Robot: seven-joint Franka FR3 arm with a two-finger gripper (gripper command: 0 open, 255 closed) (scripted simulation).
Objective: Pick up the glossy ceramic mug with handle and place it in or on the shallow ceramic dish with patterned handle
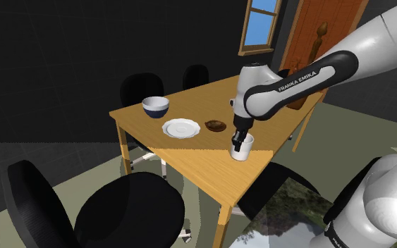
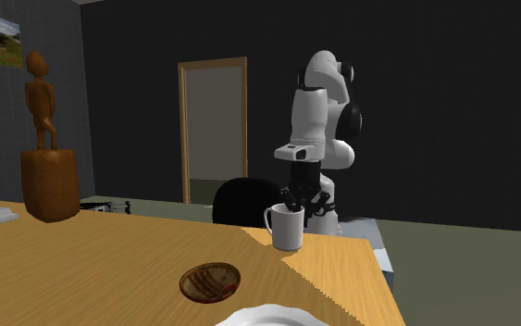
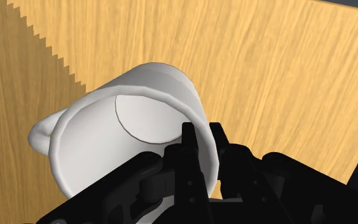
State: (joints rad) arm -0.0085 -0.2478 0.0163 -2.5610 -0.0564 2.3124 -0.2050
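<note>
The white mug [image 1: 241, 149] stands upright on the wooden table [image 1: 190, 158], close to the table edge on the robot's side. In the second exterior view its handle points to that view's left. The tool [image 3: 201, 135] comes down on the mug from above. Its black fingers [image 3: 188, 145] straddle the mug's wall opposite the handle, one inside the cup and one outside, pressed against the rim between them. The tool is therefore pinching the mug by its wall. The mug's base rests on the table top.

The brown dish [image 2: 210, 281], shallow and marked with a reddish pattern inside, lies near the mug but apart from it, towards the table's middle. A white plate [image 1: 181, 128] sits just past the dish as seen from the mug. A blue-and-white bowl [image 1: 156, 106] stands farther from the mug again, beyond the plate. A carved wooden figure [image 2: 43, 139] stands on the table well apart from the mug, at the other end of the robot's side. Black chairs [image 1: 130, 208] are drawn up around the table, one of them showing just behind the mug in the second exterior view. The white arm [image 1: 288, 88] bends down over the mug.
</note>
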